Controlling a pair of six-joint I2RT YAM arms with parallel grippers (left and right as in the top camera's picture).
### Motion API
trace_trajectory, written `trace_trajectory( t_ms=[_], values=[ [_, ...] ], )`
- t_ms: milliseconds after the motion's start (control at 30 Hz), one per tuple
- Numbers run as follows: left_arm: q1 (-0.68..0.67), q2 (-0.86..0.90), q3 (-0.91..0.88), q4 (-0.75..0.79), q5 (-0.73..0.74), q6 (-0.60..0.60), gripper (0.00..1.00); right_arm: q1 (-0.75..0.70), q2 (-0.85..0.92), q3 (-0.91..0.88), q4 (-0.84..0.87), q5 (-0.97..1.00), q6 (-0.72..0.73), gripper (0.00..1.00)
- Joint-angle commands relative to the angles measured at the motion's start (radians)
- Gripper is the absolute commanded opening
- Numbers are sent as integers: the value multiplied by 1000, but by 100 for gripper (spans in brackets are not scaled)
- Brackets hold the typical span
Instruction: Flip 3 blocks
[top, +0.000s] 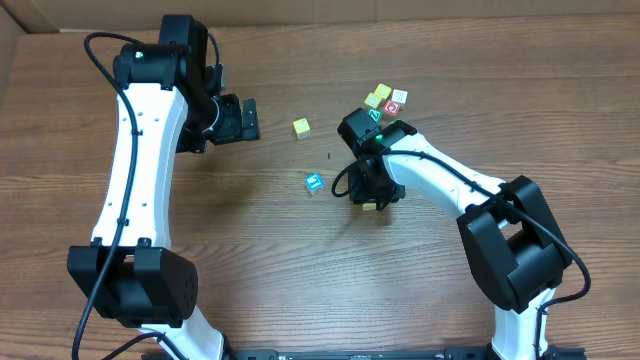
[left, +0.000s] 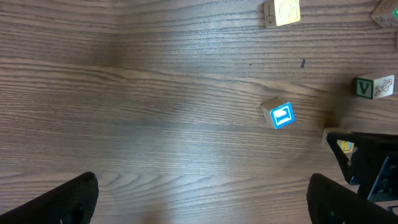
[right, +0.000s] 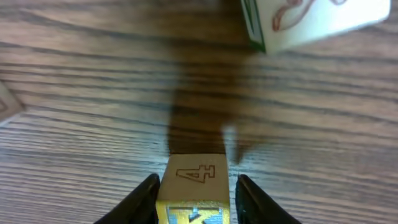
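Black fingers (right: 144, 200) of the right tool (top: 372, 202) are pinching the cream block (right: 193, 177) from both sides. The tool is standing partly closed, and the block is filling the gap between the fingers. The block is showing a faint 4 on its side and a yellow-and-blue face toward the wrist camera. Whether it is touching the counter (top: 250, 260) I cannot tell. It is sitting just right of centre in the overhead frame.

The left tool (left: 202, 183) is hanging wide open in the upper left of the overhead frame, gripping nothing.

The blue-framed block (top: 314, 183) is lying alone just left of the right tool, turned askew to the wood grain. The white block (left: 375, 87), with a green V side and a reddish drawing, is lying near the cream one, at the right edge of the left wrist view.

Bare wood is stretching across the lower and left parts of the overhead frame. A lone yellow cube (top: 301, 127) and a tight cluster of cubes (top: 386, 100) are sitting above centre, apart from the right tool.
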Motion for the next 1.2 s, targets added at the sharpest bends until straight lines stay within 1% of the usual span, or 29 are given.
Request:
trace_trajectory(
  t_ms=[0,133,233,333,500,633,700,867,1167],
  values=[
    [8,8,-4,0,-6,-18,100,5,-21,-8,5,1,23,37],
    [8,8,-4,0,-6,-18,100,5,-21,-8,-3,-41,23,31],
    [8,8,-4,0,-6,-18,99,6,-21,-8,-8,-124,23,31],
    [8,8,-4,0,-7,-18,100,13,-21,-8,-37,-159,26,31],
    [8,8,-4,0,-7,-18,100,42,-21,-8,-111,-160,62,31],
    [8,8,-4,0,-7,-18,100,93,-21,-9,-139,-158,84,31],
    [8,8,-4,0,-6,-18,100,116,-21,-9,-147,-150,121,31],
    [8,8,-4,0,-6,-18,100,147,-21,-9,-135,-126,158,31],
    [8,8,-4,0,-6,-18,100,149,-21,-9,-75,-127,158,32]
  ],
)
